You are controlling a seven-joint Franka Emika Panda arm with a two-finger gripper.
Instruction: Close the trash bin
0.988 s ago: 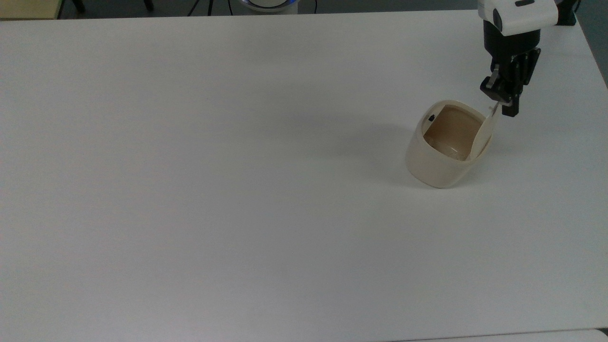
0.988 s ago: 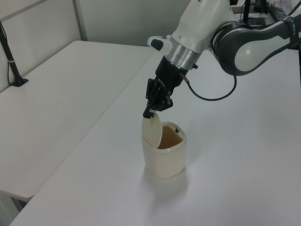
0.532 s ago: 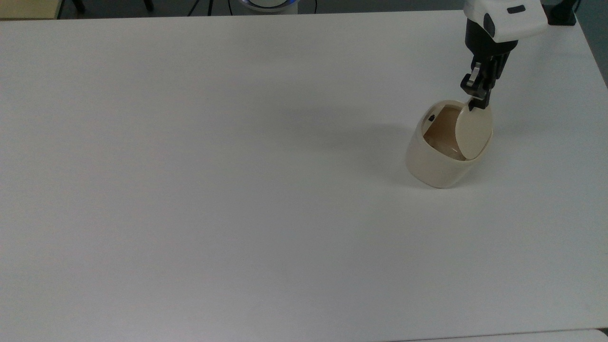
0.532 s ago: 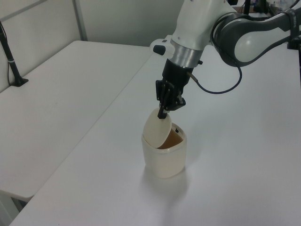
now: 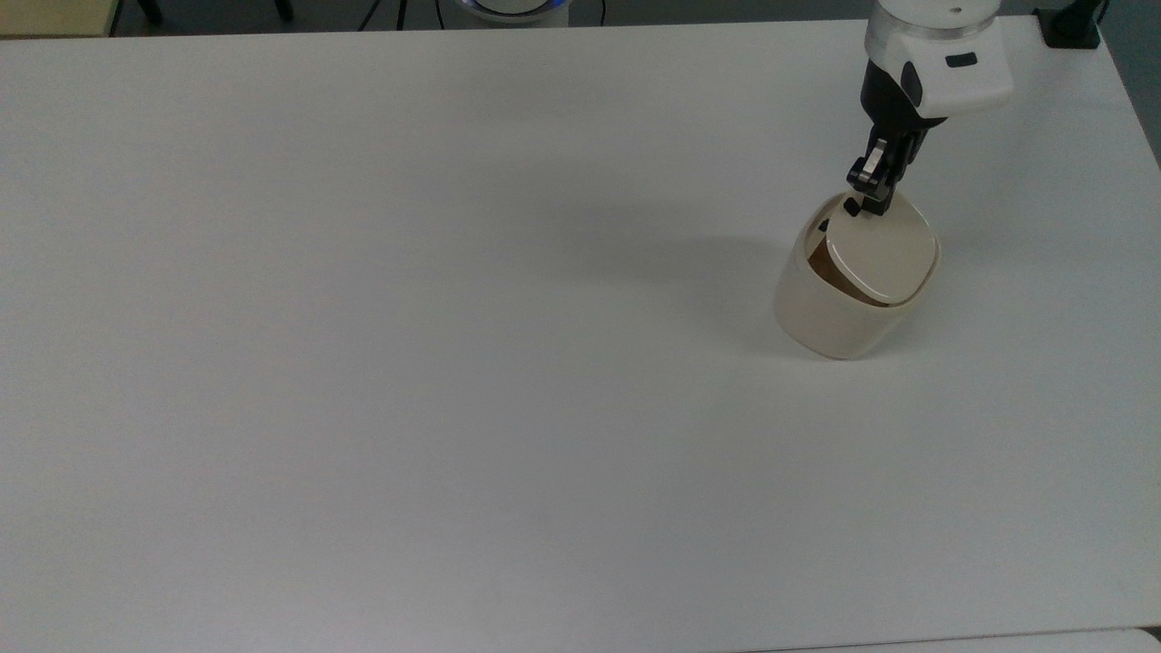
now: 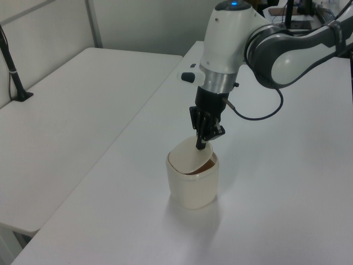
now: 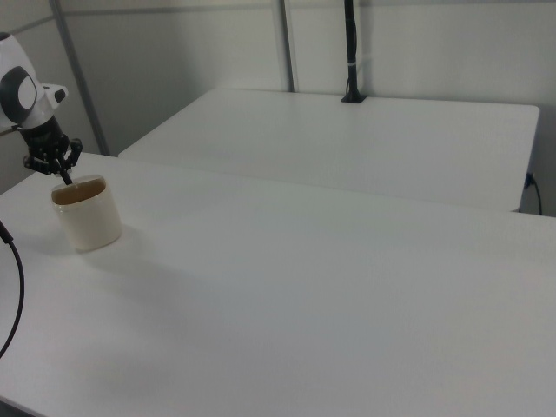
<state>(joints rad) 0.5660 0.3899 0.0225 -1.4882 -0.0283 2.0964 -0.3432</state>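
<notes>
- The trash bin (image 5: 843,304) is a small cream-white tub with rounded corners; it stands upright on the white table (image 5: 408,363), far over toward the top view's right and near the table's far edge in the top view.
- In the left view the trash bin (image 6: 192,185) sits in the middle of the picture, on the table's near half; in the right view the trash bin (image 7: 86,213) is at the right view's far left.
- Its lid (image 5: 882,256) is tilted low over the mouth and hinged at the top view's right. It covers most of the opening but is not fully down.
- A thin brown crescent of the interior (image 5: 821,263) shows along the lid's free edge, on the top view's left.
- In the left view the lid (image 6: 189,156) slopes, with the brown gap on the left view's right, under the gripper.
- The gripper (image 5: 873,192) points down from a white wrist and meets the lid at its far edge in the top view.
- In the left view the gripper (image 6: 203,138) has its dark fingers drawn close together, with the tip resting on the lid's upper side; I cannot tell whether they pinch a tab or only press.
- The arm (image 6: 287,44) reaches in from the left view's upper right, and a black cable (image 6: 256,110) loops below the wrist.
- A second white table (image 7: 365,139) stands beyond the first in the right view, with a dark post (image 7: 351,48) rising from its far edge.
</notes>
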